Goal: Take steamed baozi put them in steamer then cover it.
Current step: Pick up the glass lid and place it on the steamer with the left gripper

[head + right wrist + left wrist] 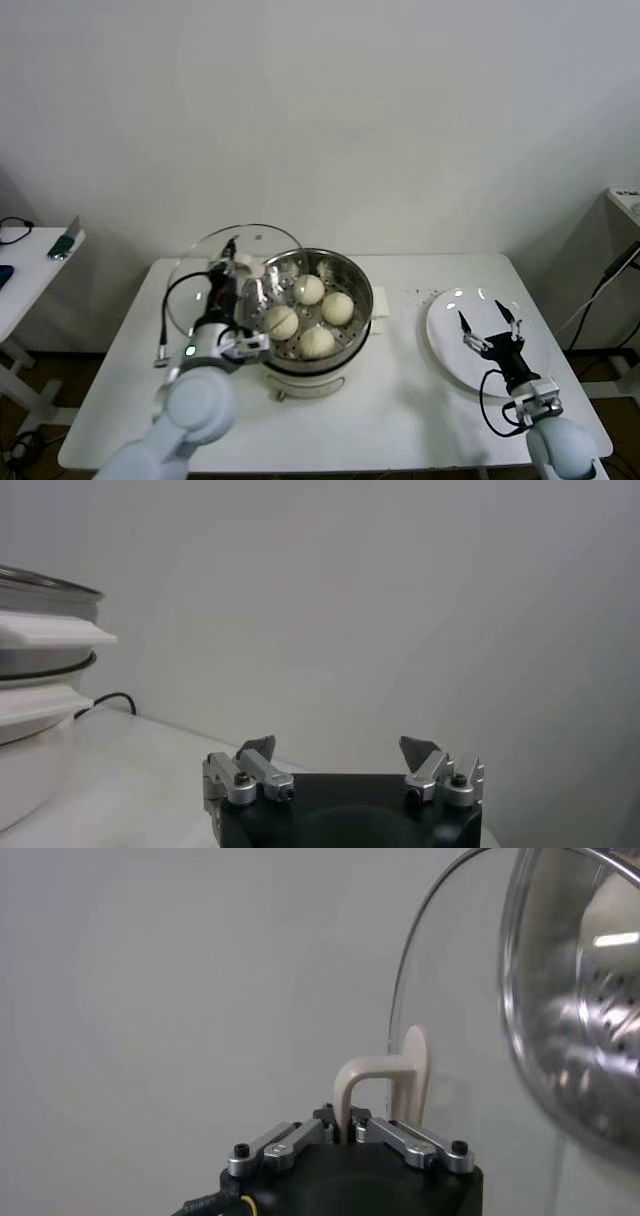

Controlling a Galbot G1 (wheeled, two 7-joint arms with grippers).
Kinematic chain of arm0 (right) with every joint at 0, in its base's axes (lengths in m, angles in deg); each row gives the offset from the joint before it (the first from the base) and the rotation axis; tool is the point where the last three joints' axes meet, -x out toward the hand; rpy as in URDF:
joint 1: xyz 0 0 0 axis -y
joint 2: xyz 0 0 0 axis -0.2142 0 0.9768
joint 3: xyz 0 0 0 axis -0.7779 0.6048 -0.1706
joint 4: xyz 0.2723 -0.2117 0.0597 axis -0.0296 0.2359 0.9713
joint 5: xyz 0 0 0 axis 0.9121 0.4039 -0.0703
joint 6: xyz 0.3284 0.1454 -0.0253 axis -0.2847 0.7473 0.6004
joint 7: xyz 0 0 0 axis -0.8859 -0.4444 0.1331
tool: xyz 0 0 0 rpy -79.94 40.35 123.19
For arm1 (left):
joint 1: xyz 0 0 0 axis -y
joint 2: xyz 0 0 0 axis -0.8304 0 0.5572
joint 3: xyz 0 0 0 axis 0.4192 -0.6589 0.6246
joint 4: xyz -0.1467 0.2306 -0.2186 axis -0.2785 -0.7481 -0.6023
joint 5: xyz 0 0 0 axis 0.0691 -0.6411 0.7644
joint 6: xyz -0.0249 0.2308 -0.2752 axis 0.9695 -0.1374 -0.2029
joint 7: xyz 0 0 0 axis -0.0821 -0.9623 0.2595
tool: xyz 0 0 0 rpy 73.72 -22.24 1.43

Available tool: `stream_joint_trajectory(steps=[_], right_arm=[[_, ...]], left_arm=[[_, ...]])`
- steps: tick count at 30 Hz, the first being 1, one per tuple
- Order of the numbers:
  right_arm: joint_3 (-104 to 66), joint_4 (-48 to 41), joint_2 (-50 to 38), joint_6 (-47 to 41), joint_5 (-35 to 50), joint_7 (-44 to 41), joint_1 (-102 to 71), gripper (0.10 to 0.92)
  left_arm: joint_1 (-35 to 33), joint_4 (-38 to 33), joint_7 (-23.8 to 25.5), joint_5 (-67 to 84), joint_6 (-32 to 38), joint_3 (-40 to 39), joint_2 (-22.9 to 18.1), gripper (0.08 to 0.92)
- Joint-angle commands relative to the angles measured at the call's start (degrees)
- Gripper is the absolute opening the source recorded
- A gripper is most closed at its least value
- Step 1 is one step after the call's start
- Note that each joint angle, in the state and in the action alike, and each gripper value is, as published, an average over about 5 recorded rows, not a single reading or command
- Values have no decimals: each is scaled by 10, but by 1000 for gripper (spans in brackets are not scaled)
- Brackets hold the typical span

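The steamer stands mid-table, a shiny steel basket on a white base, with several cream-white steamed baozi lying inside it. My left gripper is shut on the beige handle of the round glass lid. The lid is held roughly level just left of the steamer, overlapping its left rim. In the left wrist view the lid's glass stands before the steamer's steel wall. My right gripper hangs open and empty over a white plate at the right, with the steamer far off in its wrist view.
The white table reaches the wall behind. A small side table with small items stands at the far left. A white unit with a cable is at the far right.
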Motion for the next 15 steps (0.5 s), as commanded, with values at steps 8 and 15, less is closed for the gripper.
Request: stream_joint_trajectory(steps=[8, 15], right_arm=[[-8, -3, 12, 2, -8, 1, 1, 823], [-12, -7, 13, 3, -8, 0, 1, 823]], left_arm=[[61, 132, 91, -198, -29, -112, -230, 151], [45, 152, 73, -209, -29, -99, -230, 151]])
